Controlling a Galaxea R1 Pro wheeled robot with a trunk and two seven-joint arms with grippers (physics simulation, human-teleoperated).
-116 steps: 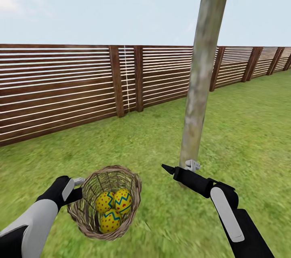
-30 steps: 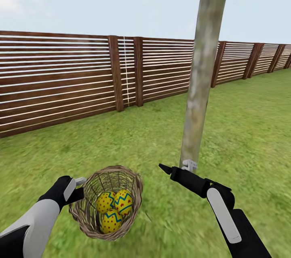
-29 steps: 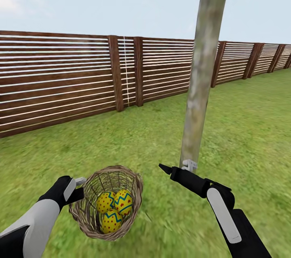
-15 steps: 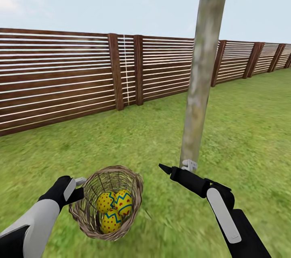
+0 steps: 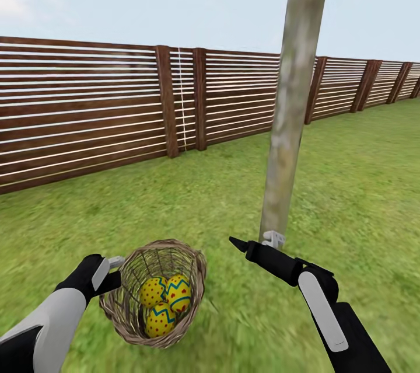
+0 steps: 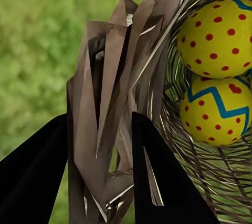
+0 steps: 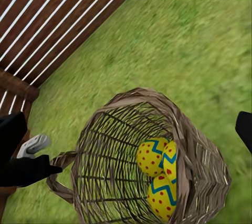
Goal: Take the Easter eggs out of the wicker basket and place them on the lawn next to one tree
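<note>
No writing shows anywhere. The left gripper (image 5: 115, 271) stays clamped on the wicker basket's side handle, three Easter eggs (image 5: 165, 302) inside, near the tree (image 5: 289, 116). The right gripper (image 5: 256, 240) hangs open above the lawn (image 5: 350, 186); fence (image 5: 87, 110) slightly higher than before

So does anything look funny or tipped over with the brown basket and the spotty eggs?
Yes: the brown wicker basket is tilted off the green lawn, held by its side handle in the left gripper. The three yellow red-dotted eggs have bunched together on its low side. Nothing has spilled.
</note>
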